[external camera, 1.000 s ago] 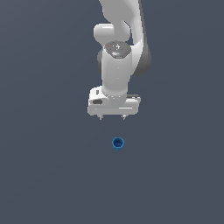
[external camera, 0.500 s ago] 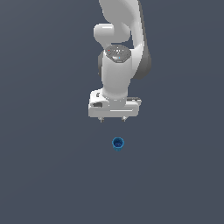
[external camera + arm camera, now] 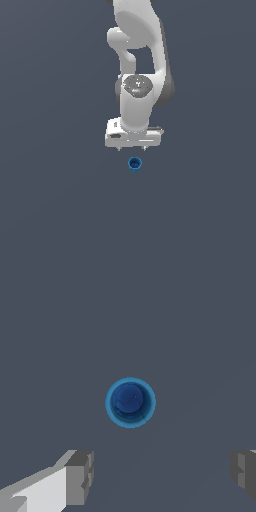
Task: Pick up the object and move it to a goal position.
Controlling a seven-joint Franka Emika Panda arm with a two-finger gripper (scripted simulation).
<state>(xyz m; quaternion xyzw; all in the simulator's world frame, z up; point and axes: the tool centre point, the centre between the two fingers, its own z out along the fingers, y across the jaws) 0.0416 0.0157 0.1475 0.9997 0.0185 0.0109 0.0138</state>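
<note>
Since the earlier frames my arm has come down a bit: in the exterior view the gap between my gripper (image 3: 132, 148) and the small blue round cup-like object (image 3: 134, 163) has shrunk; the object itself hasn't shifted.

Nearest to the wrist camera: my two grey fingertips (image 3: 80, 476), spread wide apart, nothing between them. Gripper is open and holds nothing.

Next out: the blue cup-like object (image 3: 130, 402), seen straight down its mouth. Lighter blue rim, darker blue centre. It's far narrower than the gap between my fingers. In the wrist view it sits ahead of the fingertips, not between them, left of the midline of the gap. No contact with either finger.

Behind it: the plain dark grey-blue bench surface (image 3: 200, 326), flat and uniform.

Exterior view: the object stands upright on the bench (image 3: 50, 200), just below my white gripper body in the picture, close but clearly apart from the short finger stubs. My white arm (image 3: 137, 95) rises from the gripper toward the top of the frame, wrist pointing down. Whether the gripper is directly over the object or offset in depth, I can't tell from this view.
</note>
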